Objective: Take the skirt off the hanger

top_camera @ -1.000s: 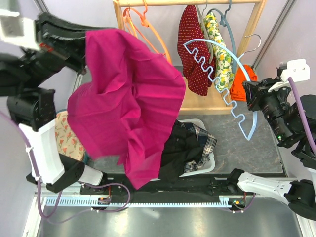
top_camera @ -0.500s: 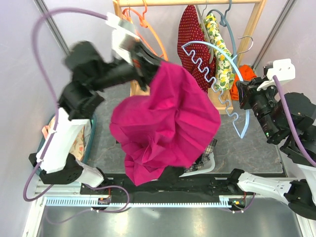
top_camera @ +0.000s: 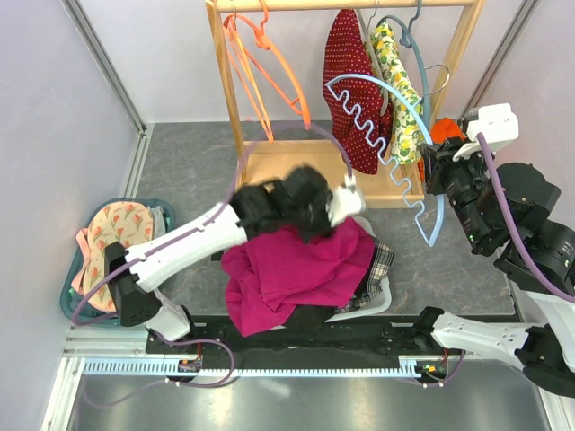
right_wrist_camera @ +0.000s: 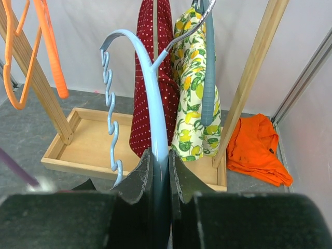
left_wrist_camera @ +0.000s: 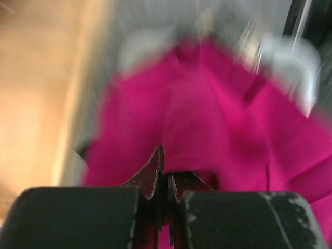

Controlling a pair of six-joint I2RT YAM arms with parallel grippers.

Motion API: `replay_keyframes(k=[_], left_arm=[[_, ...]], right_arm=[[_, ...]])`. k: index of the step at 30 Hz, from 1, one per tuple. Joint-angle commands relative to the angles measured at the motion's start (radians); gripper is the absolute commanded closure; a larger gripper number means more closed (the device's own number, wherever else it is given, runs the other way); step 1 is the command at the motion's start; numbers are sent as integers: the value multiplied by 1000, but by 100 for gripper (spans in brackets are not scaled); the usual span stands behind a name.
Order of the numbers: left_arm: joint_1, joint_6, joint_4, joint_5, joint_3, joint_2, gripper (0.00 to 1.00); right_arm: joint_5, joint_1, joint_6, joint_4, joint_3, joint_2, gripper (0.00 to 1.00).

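The magenta skirt is off the light-blue hanger, so main part is done. It lies on the white basket (over other clothes), w/ left gripper clenched on its cloth. Right gripper grasps the hanger, right of basket. To do: let go.

Grey floor, pale lilac walls

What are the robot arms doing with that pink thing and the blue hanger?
The left gripper is pinching a pink skirt, which is bunched up over the white basket of clothes at the front of the table. The right gripper is clamped on a blue hanger with nothing on it, held up near the wooden rack. So the skirt is already off the hanger.
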State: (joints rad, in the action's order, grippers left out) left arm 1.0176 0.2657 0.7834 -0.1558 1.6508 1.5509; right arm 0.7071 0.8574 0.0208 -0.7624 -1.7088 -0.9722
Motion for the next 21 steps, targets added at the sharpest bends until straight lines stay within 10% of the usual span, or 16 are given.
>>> replay_keyframes(k=[1,4,8,9,21], left_arm=[[106,228,5,157,-320,-86,98],[160,250,-52,205,-503,-120,84],[197,245,-91,240,-661,-133,7],[205,257,-120,271,-728,-138,1],[217,308,-115,420,-579,-17,1]], right_arm=[[23,-3,-13,80,9,6,100],[17,-3,-13,83,11,-20,100],[32,-3,-9,78,8,-75,100],[31,-3,-7,77,5,-100,100],[112,-3,-97,112,-215,-331,100]])
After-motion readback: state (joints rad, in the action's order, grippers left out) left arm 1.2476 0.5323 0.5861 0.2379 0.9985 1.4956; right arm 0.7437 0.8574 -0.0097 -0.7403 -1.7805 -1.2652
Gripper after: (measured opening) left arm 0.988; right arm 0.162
